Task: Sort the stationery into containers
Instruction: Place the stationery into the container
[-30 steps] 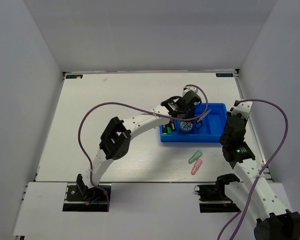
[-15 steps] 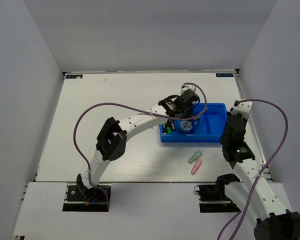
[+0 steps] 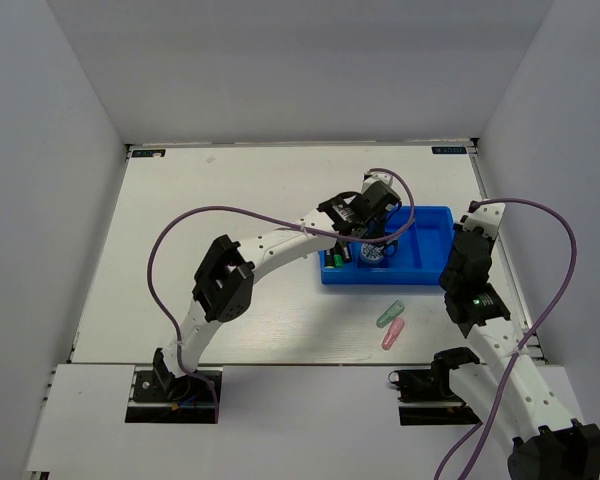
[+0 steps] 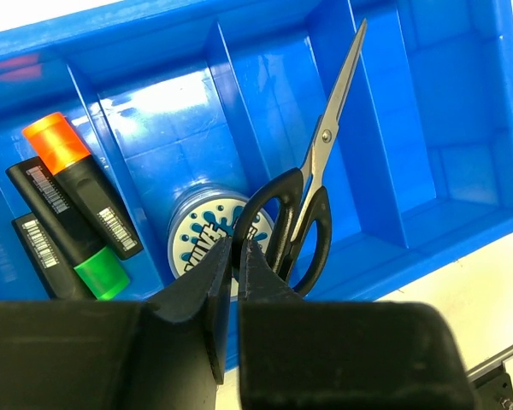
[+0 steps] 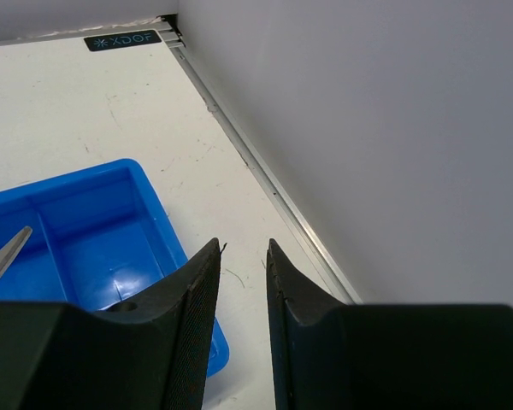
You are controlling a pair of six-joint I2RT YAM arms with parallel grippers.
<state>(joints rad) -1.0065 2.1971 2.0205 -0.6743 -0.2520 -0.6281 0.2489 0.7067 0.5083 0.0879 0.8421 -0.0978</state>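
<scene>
Two small pieces (image 3: pixel 390 314) lie on the table (image 3: pixel 230 200) near the bin (image 3: pixel 435 235)

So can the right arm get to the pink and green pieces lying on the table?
Probably yes. The pink piece and green piece lie on the table near the right arm, nothing over them; the right gripper is open and empty.

Both arms on my feed are built the same: white rounded links joined by boxy black motor housings. The left arm (image 3: pixel 280 245) and the right arm (image 3: pixel 500 350) each carry a loose purple cable (image 3: pixel 150 270). A small green light (image 3: pixel 477 299) glows on the right arm. The left hand (image 4: pixel 236 248) and the right hand (image 5: pixel 244 248) have matte black, wedge-shaped fingers.
</scene>
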